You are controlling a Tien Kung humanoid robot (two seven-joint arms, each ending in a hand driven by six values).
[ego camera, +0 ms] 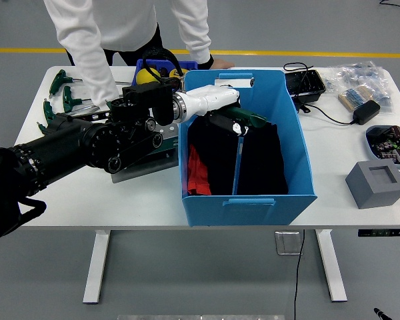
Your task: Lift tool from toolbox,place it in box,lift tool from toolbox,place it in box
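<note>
We see a green-handled tool (252,119) at the frame's upper centre, hanging over the open blue box (300,160) just inside its far-left part. The left hand (221,112), white with dark fingers (231,125), has those fingers clamped on the tool's near end. Below it the box holds black cloth (261,163) and a strip of red cloth (194,175), crossed by the tool's long thin shaft. The black left arm (87,147) reaches in from the lower left across the white counter (120,203) and over a grey toolbox (143,160) just left of the box. More green-handled tools (63,93) lie at the counter's upper left. A person in white sleeves (93,60) leans on the far edge. A grey block (377,183) sits at right.
</note>
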